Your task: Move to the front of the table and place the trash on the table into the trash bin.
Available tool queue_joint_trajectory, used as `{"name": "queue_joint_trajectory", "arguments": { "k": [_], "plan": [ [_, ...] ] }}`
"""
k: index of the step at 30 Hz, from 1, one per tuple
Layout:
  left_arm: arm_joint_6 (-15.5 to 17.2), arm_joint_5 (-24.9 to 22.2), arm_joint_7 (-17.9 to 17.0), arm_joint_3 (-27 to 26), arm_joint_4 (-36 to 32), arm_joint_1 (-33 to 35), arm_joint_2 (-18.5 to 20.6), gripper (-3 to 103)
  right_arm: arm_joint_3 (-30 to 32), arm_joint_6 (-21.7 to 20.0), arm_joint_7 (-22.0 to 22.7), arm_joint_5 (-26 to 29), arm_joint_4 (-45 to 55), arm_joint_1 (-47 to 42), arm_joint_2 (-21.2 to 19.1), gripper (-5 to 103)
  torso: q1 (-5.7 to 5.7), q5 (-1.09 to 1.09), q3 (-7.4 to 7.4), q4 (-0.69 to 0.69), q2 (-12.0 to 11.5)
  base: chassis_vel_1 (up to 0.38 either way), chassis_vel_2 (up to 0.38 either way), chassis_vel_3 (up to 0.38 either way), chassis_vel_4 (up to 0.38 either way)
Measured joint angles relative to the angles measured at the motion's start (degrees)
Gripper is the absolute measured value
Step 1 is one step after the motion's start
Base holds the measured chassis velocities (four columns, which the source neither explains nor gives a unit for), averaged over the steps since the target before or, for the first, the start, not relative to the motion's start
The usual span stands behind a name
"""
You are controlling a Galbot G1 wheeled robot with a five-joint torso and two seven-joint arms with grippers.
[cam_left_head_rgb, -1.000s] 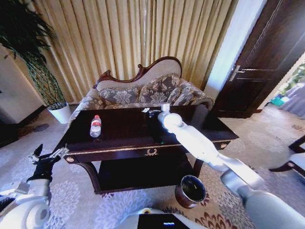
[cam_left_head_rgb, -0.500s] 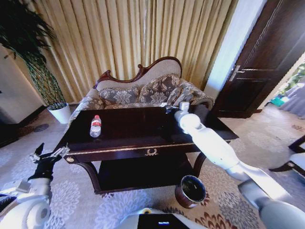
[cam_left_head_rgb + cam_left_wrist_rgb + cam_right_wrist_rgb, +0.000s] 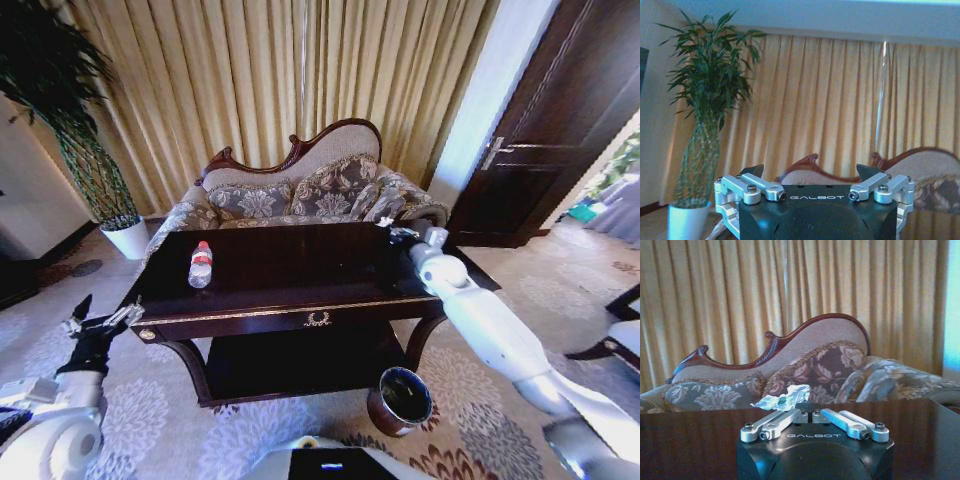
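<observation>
The dark table (image 3: 280,285) with gold trim stands right in front of me. A clear bottle (image 3: 201,264) with a red cap lies on its left part. My right gripper (image 3: 392,230) hovers over the table's back right corner, shut on a crumpled white paper scrap (image 3: 782,398) held at its fingertips (image 3: 790,416). The round trash bin (image 3: 400,398) with a shiny rim stands on the carpet below the table's front right. My left gripper (image 3: 103,318) hangs open and empty off the table's left end, its fingers (image 3: 756,172) spread wide.
A patterned sofa (image 3: 300,190) stands close behind the table, with curtains beyond it. A plant in a white pot (image 3: 128,238) is at the back left. A dark door (image 3: 560,130) is at the right. A chair leg (image 3: 610,345) shows at the far right.
My right arm has swung to the right along the back of the table, carrying the paper scrap from the middle to the right corner. The left arm has stayed put.
</observation>
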Motion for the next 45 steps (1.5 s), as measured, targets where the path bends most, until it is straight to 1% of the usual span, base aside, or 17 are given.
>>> {"name": "queue_joint_trajectory", "arguments": {
  "k": [2,3,5,10,15,16,19,24,32,45],
  "plan": [
    [-0.99,-1.35,0.8,0.03,0.28,-0.09,0.6,100,2.2,2.27,-1.79,-0.68,-0.12,-2.6,-0.3,0,0.0,0.0,0.0,0.01,0.0,0.0,0.0,0.0,0.0],
    [-0.99,-1.35,0.8,0.03,0.28,-0.09,0.6,100,2.2,2.27,-1.79,-0.68,-0.12,-2.6,-0.3,0,0.0,0.0,0.0,0.01,0.0,0.0,0.0,0.0,0.0],
    [-1.41,-1.92,1.1,-0.11,0.62,-0.17,1.35,100,4.75,3.59,-2.71,-1.14,1.05,-5.26,-0.23,0,0.0,0.0,0.0,0.0,0.0,0.0,0.0,0.0,0.0],
    [-1.44,-2.06,1.12,-0.53,1.03,-0.12,2.15,100,7.74,3.64,-2.77,-1.82,3.32,-8.55,0.14,0,0.0,-0.01,0.0,0.03,0.0,0.0,0.0,0.0,0.0],
    [-0.75,-1.75,0.48,-0.65,1.16,-0.02,2.4,100,10.19,3.17,-2.24,-3.58,5.51,-11.67,0.14,0,0.0,0.0,0.0,0.0,0.0,0.0,0.0,0.0,0.0],
    [0.28,-1.45,-0.66,-0.65,1.15,-0.07,2.4,100,10.83,2.49,-1.24,-3.91,6.57,-12.57,0.11,0,0.0,0.0,0.0,0.01,0.0,0.0,0.0,0.0,0.0],
    [0.92,-1.24,-1.34,-0.76,1.13,-0.12,2.47,100,11.85,1.37,-0.18,-4.64,8.07,-13.69,0.09,0,0.0,-0.01,0.0,0.01,0.0,0.0,0.0,0.0,0.0],
    [1.05,-1.24,-1.45,-1.23,0.9,0.17,2.67,100,13.47,-0.19,1.76,-5.16,10.15,-15.55,0.73,0,0.0,0.0,0.0,0.02,0.0,0.0,0.0,0.0,0.0],
    [1.07,-1.23,-1.23,-1.01,0.41,0.19,2.68,100,14.87,-0.49,2.19,-5.35,11.31,-17.17,1.44,0,0.0,0.0,0.0,0.01,0.0,0.0,0.0,0.0,0.0],
    [1.11,-1.14,-1.07,-1.04,0.11,0.28,2.33,100,14.23,-0.5,2.68,-5.32,11.62,-17.16,2.12,0,0.0,0.0,0.0,0.01,0.0,0.0,0.0,0.0,0.0]
  ]
}}
